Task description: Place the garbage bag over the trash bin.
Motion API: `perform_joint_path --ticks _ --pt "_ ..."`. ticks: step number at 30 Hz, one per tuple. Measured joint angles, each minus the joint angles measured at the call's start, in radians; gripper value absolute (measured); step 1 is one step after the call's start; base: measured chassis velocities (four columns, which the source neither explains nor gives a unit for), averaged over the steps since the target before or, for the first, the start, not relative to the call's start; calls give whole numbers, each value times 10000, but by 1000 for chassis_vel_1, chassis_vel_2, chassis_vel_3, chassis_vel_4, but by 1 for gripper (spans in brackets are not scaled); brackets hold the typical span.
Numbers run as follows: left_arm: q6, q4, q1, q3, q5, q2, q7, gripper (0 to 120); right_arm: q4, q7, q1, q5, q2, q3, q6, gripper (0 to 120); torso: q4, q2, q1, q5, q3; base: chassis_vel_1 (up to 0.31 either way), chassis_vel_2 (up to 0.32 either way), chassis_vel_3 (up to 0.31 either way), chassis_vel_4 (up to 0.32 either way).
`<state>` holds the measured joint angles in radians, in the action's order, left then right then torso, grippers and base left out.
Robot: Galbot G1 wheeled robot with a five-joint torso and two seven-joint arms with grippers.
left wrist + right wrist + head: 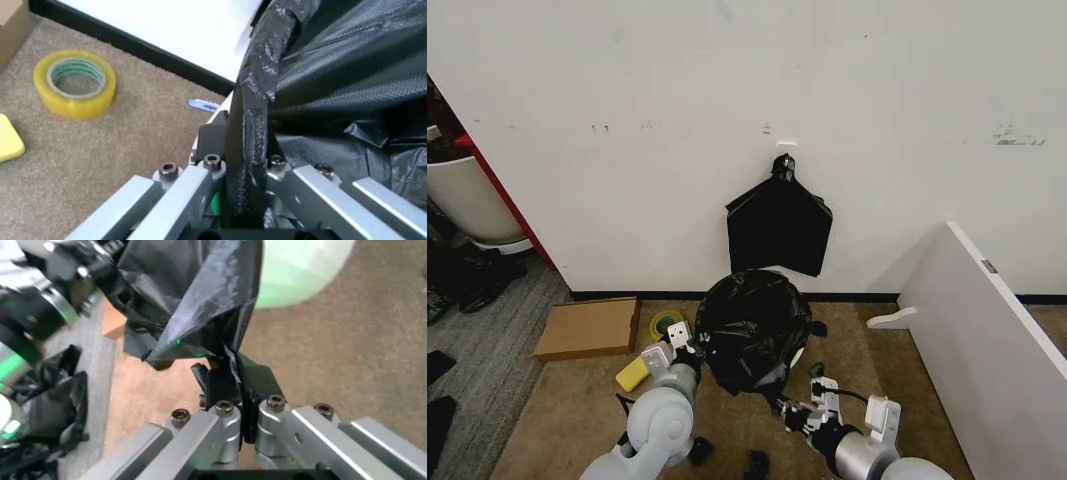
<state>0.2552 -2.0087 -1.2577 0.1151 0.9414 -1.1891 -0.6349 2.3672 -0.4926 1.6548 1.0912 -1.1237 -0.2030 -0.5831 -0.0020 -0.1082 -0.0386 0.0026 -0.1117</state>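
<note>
Both claws pinch the garbage bag [752, 328], which drapes over the trash bin [798, 356] on the carpet by the wall: the left claw [689, 349] grips its left edge, the right claw [785, 413] its lower front edge. Yellow tape [75, 82] lies nearby.

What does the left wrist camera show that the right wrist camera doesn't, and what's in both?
Left wrist view alone: a yellow tape roll on the carpet and the black baseboard under the wall. Right wrist view alone: the trash bin with its pale green base, and the left gripper farther off. Both: the garbage bag, a fold of it pinched in that arm's own shut gripper, left and right.
</note>
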Motion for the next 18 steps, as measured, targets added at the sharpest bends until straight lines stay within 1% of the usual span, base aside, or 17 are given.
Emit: perform_joint_path --ticks 4,11,12,18 --pt "6 -104 0 53 211 82 -68 1 -248 30 -61 -210 -45 155 -44 0 1 0 0 -3 0 0 0 0 0" --pt "205 -499 -125 163 705 334 -157 1 -2073 322 -1148 -1364 -293 543 220 0 1 0 0 1 0 0 0 0 0" --pt "205 -499 -125 163 705 334 -157 1 -2073 322 -1148 -1364 -293 543 220 0 1 0 0 1 0 0 0 0 0" --pt "525 -779 -285 228 1340 529 -327 1 -3112 547 -1884 -2271 -347 714 539 0 1 0 0 -2 0 0 0 0 0"
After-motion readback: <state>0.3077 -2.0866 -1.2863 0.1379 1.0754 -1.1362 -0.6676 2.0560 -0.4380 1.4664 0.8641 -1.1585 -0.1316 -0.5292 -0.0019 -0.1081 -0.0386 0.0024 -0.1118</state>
